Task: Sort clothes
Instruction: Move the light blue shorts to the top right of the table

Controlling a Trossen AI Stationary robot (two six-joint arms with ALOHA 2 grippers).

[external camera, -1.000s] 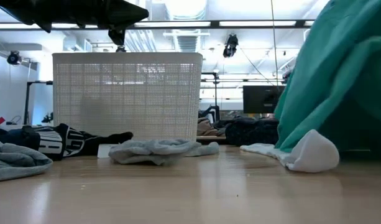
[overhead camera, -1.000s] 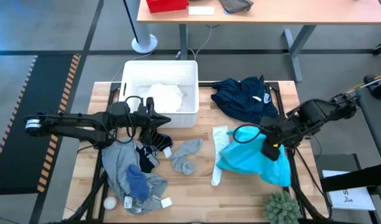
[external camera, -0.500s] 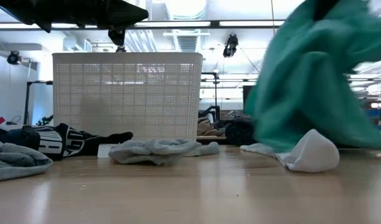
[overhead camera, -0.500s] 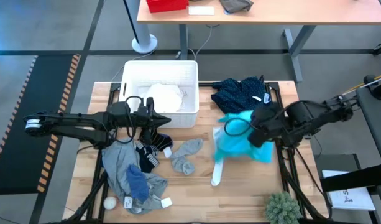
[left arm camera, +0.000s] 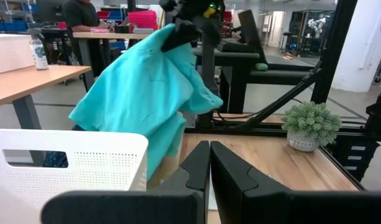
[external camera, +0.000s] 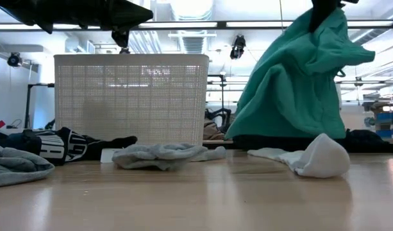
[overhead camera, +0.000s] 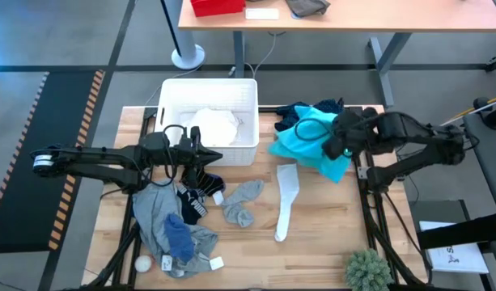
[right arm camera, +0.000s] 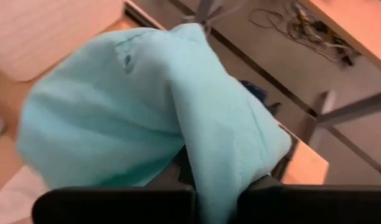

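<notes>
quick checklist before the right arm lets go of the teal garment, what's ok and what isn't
1. Teal garment held by the right claw: ok, it hangs from the claw, clear of the table.
2. Garment over the navy dotted garment: ok in the high view.
3. Garment clear of the white basket: ok, it hangs beside the basket.
4. White sock free of the garment: ok.
5. Left claw out of the way: ok, shut near the basket's front wall.
6. Grip firmness: cannot tell, cloth covers the fingers.

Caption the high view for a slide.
Right gripper carries the teal garment above the navy dotted garment.
</notes>
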